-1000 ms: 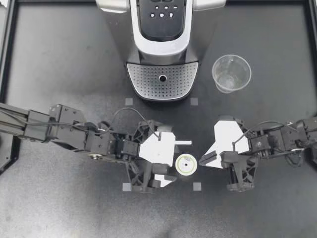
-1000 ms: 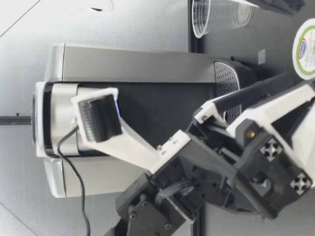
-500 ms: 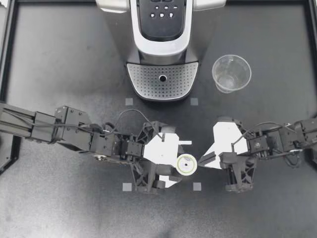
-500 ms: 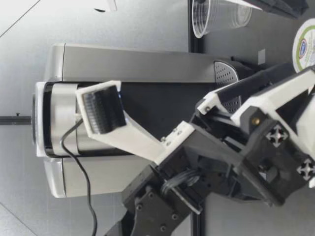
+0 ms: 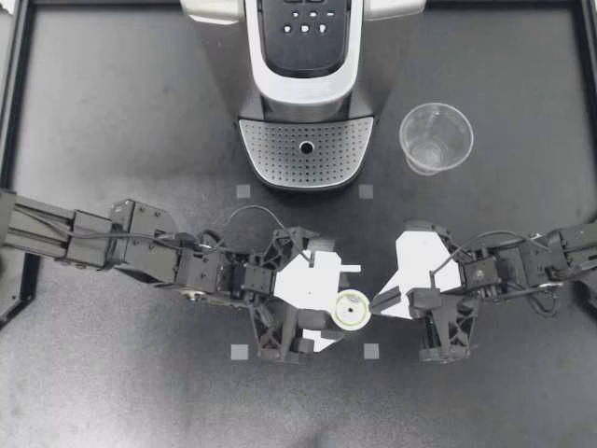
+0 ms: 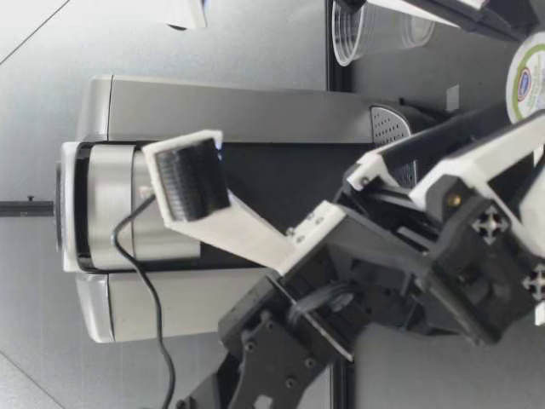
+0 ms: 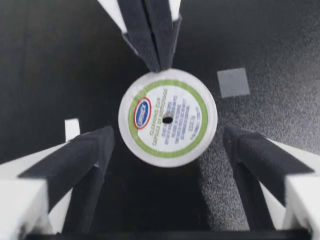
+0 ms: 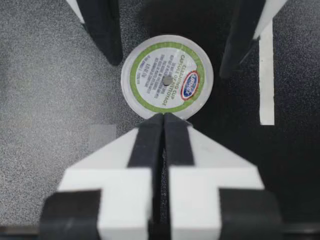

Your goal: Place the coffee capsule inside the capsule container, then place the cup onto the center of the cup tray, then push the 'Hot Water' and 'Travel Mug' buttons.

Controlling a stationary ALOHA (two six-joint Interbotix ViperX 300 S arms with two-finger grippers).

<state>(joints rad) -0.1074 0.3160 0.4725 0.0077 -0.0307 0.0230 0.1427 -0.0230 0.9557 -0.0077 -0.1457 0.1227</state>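
Note:
The coffee capsule (image 5: 351, 310), white lid with a green ring, stands on the black table in front of the machine. My left gripper (image 5: 341, 308) is open around it. In the left wrist view the capsule (image 7: 167, 117) sits between the fingers (image 7: 90, 150) with a gap on each side. My right gripper (image 5: 373, 303) is shut with nothing held. Its tip (image 8: 163, 120) touches the rim of the capsule (image 8: 167, 77). The clear plastic cup (image 5: 436, 137) stands upright to the right of the machine. In the low view the capsule (image 6: 526, 77) shows past my left arm.
The coffee machine (image 5: 308, 84) stands at the table's back middle, with its perforated cup tray (image 5: 306, 149) in front and its buttons (image 5: 306, 23) on top. Small grey square markers (image 5: 242, 191) (image 5: 371, 351) lie on the table around the grippers.
My left gripper has slid right until its open fingers straddle the capsule. My right gripper has moved left, still shut, up against the capsule's rim. The capsule has stayed put.

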